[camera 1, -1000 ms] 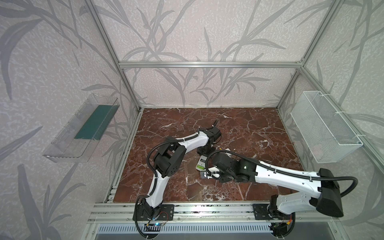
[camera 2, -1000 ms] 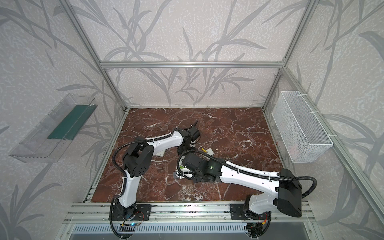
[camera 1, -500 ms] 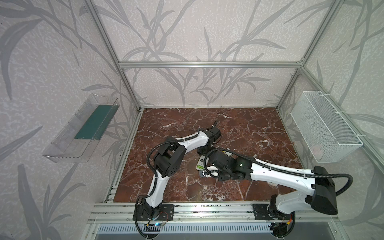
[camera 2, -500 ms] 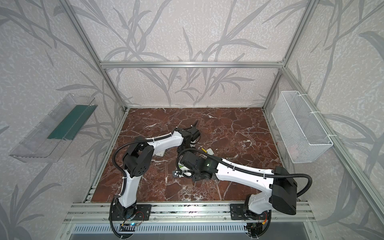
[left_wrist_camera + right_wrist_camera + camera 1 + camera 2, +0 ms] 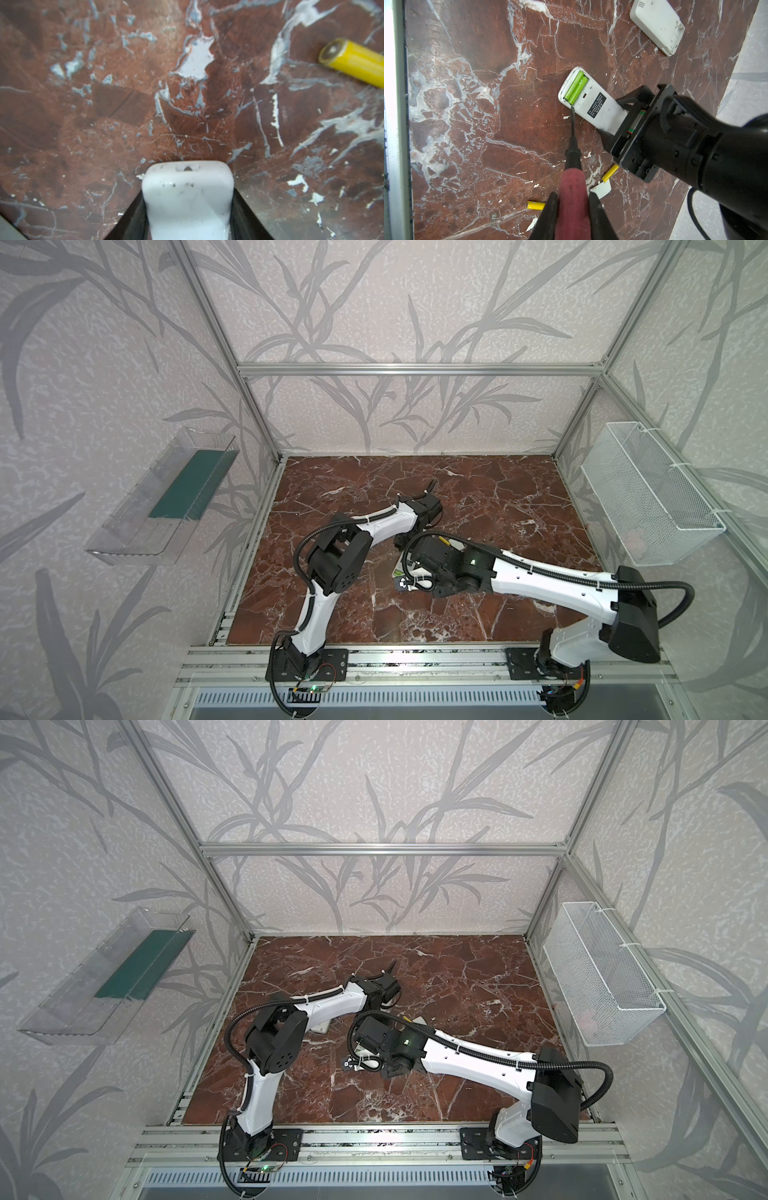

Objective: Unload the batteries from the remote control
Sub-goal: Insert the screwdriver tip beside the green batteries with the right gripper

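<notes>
A white remote control point(image 5: 600, 108) lies back-up on the marble floor with its compartment open. Two lime green batteries point(image 5: 576, 87) sit side by side inside. My left gripper point(image 5: 614, 118) is shut on the remote's far end, and the left wrist view shows the remote's end point(image 5: 187, 197) between its black jaws. My right gripper point(image 5: 573, 194) is shut on the red handle of a screwdriver point(image 5: 572, 166). The screwdriver's dark tip touches the remote's edge beside the green batteries. Loose yellow batteries point(image 5: 609, 172) point(image 5: 535, 205) point(image 5: 353, 62) lie on the floor. In a top view the arms hide most of the remote point(image 5: 397, 571).
A second white remote point(image 5: 656, 22) lies farther off, and it shows under the left arm in a top view point(image 5: 322, 1026). A small white cover point(image 5: 601, 189) lies next to a yellow battery. A wire basket point(image 5: 648, 497) hangs on the right wall. A clear tray point(image 5: 166, 497) hangs on the left wall.
My right arm has shifted a little to the left and away from the front rail, bringing the screwdriver towards the remote. The left arm has stayed still.
</notes>
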`<state>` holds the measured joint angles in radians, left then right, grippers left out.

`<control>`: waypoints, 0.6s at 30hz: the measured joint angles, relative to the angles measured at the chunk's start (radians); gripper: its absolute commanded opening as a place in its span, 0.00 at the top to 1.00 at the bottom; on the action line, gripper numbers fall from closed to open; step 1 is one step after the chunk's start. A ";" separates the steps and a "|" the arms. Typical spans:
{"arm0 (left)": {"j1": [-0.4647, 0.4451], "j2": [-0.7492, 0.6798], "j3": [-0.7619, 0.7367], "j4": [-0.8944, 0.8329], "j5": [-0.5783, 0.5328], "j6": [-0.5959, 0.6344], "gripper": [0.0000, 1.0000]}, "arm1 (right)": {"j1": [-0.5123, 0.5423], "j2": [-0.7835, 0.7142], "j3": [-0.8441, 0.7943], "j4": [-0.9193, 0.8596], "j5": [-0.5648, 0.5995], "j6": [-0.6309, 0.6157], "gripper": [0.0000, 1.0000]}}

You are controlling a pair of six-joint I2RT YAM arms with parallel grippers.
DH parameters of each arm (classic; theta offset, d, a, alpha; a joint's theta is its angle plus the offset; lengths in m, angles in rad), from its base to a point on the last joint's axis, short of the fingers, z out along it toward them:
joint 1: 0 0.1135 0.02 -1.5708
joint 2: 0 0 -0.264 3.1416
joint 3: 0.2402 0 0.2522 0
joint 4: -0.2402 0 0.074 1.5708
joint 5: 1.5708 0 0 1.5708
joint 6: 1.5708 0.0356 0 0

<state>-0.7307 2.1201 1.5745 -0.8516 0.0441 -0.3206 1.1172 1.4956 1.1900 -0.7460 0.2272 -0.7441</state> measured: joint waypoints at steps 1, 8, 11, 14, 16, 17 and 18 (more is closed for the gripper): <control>0.000 0.000 0.000 0.000 0.000 0.000 0.59 | 0.000 0.003 0.004 -0.004 0.000 -0.003 1.00; 0.000 0.000 0.000 0.000 0.001 0.004 0.59 | 0.000 0.031 0.041 -0.040 -0.001 -0.014 1.00; 0.000 0.000 0.000 0.001 0.002 0.006 0.59 | 0.000 0.049 0.064 -0.057 -0.002 -0.022 1.00; 0.000 0.000 0.000 0.002 0.003 0.006 0.59 | -0.001 0.074 0.090 -0.074 -0.006 -0.032 1.00; 0.000 0.000 0.000 0.002 0.003 0.006 0.59 | -0.003 0.086 0.105 -0.085 -0.009 -0.035 1.00; 0.000 0.000 0.000 0.002 0.003 0.006 0.59 | -0.004 0.089 0.110 -0.089 -0.011 -0.036 1.00; 0.000 0.000 0.000 0.002 0.003 0.006 0.59 | -0.005 0.091 0.112 -0.091 -0.013 -0.037 1.00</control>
<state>-0.7311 2.1201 1.5745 -0.8501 0.0471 -0.3145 1.1122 1.5864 1.3018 -0.8368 0.2142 -0.7807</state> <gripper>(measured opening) 0.528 0.232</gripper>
